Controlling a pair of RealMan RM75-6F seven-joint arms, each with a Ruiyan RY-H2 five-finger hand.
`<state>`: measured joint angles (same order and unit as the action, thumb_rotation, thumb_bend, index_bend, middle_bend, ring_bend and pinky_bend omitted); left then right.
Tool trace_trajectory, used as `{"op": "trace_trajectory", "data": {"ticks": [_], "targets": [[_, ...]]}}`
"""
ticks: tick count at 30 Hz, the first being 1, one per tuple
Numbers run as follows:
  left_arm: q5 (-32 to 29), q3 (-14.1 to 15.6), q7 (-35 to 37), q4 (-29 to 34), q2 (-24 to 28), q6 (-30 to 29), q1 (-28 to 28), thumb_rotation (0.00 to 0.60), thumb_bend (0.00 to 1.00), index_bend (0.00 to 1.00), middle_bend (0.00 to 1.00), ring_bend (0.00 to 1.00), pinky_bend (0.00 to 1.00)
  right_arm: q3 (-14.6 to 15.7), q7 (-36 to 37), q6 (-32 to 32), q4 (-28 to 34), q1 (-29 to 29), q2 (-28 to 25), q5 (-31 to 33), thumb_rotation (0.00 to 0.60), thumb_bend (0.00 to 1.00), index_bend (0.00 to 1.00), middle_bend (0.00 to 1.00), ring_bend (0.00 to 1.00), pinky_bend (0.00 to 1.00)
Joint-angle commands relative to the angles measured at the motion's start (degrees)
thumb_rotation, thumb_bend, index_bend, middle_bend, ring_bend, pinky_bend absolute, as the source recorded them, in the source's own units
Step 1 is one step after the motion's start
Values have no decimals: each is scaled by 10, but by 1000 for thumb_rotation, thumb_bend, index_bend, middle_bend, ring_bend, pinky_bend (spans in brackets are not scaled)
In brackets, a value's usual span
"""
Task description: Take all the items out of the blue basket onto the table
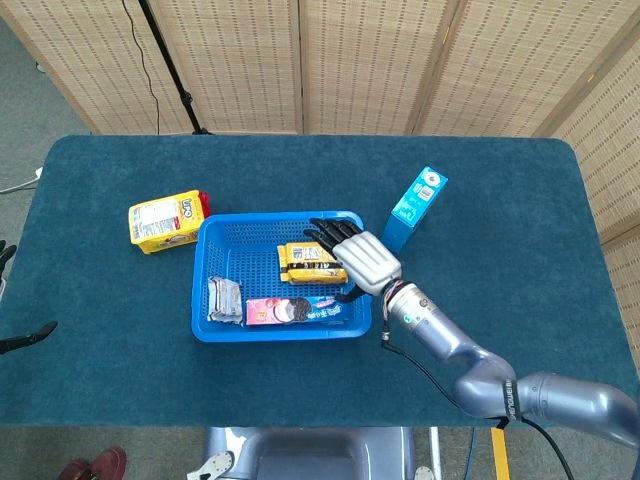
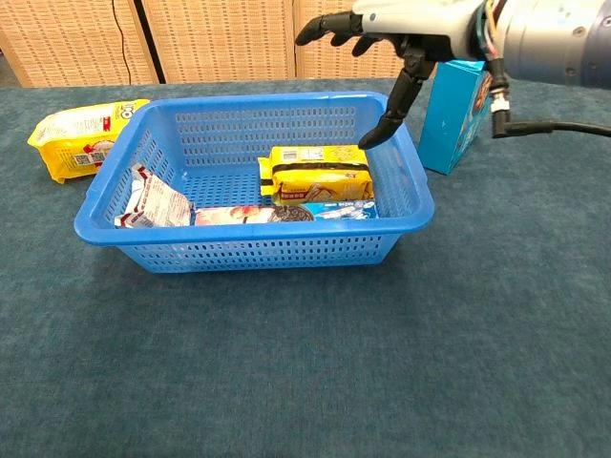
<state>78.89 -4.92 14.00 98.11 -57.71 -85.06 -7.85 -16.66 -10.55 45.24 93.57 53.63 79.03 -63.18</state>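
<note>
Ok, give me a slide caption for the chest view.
Open right hand hovers above yellow snack pack in blue plastic basket.

**Right hand spread and raised, left hand at the frame edge**

The right arm reaches in from the lower right of the head view, its silver forearm angled up and to the left. The right hand (image 1: 358, 258) is held palm down with dark fingers (image 2: 329, 26) fanned apart and the thumb hanging downward (nothing is held in it). The left hand (image 1: 12, 320) shows only as dark fingertips at the far left edge, too little to judge its pose.
</note>
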Motion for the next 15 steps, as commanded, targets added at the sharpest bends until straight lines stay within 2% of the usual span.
{"op": "trace_trajectory", "data": {"ticks": [1, 8, 15], "targets": [[-3, -1, -6, -2, -2, 6, 0, 600, 11, 0, 0, 0, 0, -9, -39, -12, -23, 34, 37, 67, 600, 0, 0, 0, 0, 106], [-11, -8, -11, -5, -6, 14, -2, 600, 11, 0, 0, 0, 0, -11, -84, -7, -54, 78, 87, 145, 600, 0, 0, 0, 0, 140], [-13, -11, -9, -8, -7, 20, -1, 600, 11, 0, 0, 0, 0, 8, -127, 9, -117, 106, 139, 167, 600, 0, 0, 0, 0, 161]]}}
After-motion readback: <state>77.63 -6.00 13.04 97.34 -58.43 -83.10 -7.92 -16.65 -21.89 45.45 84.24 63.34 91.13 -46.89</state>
